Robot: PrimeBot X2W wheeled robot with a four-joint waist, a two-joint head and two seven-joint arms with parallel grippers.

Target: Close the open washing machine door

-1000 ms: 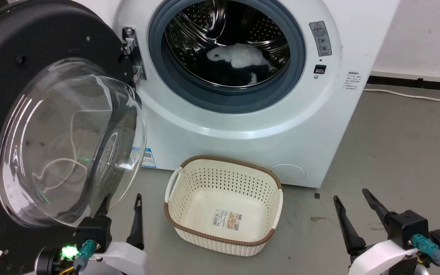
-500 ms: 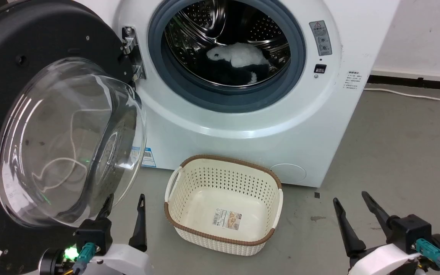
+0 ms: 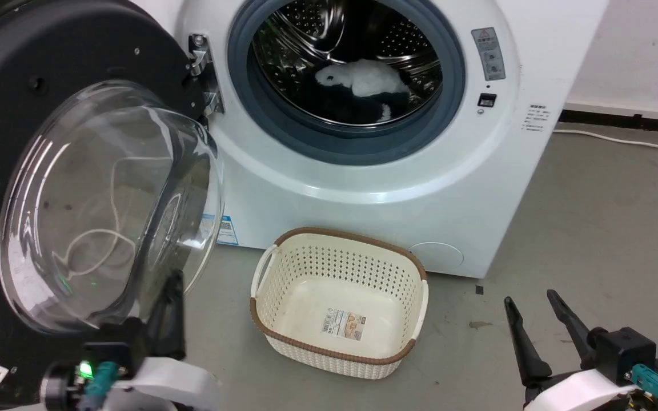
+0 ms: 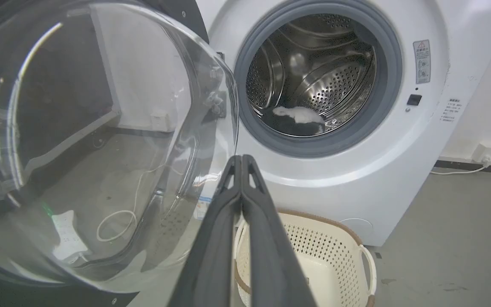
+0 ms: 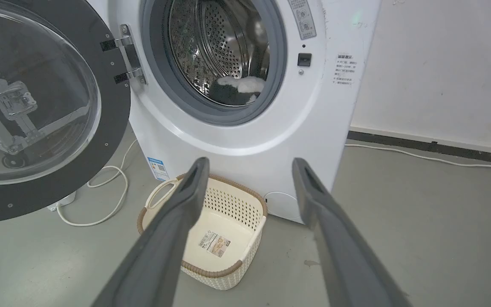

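Door (image 3: 49, 51) gapes wide — left tool (image 4: 242, 158), clenched empty, seemingly just beside it, should push its free edge steadily.

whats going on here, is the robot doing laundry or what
A two-armed robot is set to close the washing machine door, which stands wide open, swung out to the robot's left. The left claw is shut and sits right by the lower edge of the door's glass bowl; whether it touches, I can't tell. The right claw is open and low on the right, holding nothing. White and dark laundry lies in the drum, and an empty basket sits in front.
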